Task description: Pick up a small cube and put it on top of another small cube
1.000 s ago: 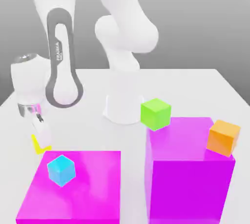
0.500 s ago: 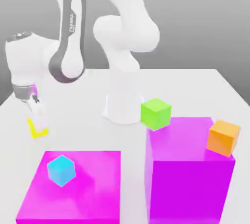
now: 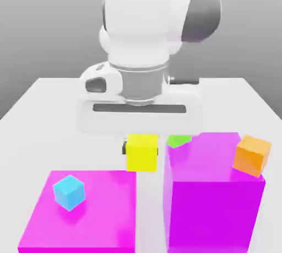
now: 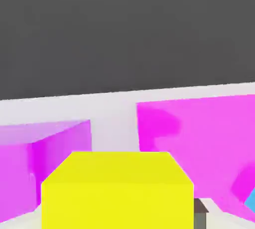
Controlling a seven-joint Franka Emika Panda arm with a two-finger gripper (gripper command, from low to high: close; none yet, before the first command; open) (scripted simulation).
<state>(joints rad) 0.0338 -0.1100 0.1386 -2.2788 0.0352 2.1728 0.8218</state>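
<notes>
The small cube (image 3: 142, 154), plain bright yellow, hangs in the air between the fingers of my gripper (image 3: 142, 148), which is shut on it. The broad white hand sits just above it in the middle of the exterior view. A dark fingertip (image 3: 125, 147) shows at the cube's side. The cube hovers over the gap between the two magenta blocks. In the hand view the small cube (image 4: 117, 190) looms close, with a dark finger pad (image 4: 200, 213) beside it. A cyan cube (image 3: 69, 191) rests on the low magenta block (image 3: 104, 208).
A tall magenta block (image 3: 215, 202) stands on the exterior view's right with an orange cube (image 3: 252, 155) on its corner. A lime-green cube (image 3: 179, 140) peeks out behind the hand. Both magenta blocks (image 4: 199, 133) (image 4: 45, 148) lie ahead in the hand view.
The arm has swung from the exterior view's left to the centre front, carrying the yellow cube up off the table. The hand now hides the robot's base and most of the lime-green cube.
</notes>
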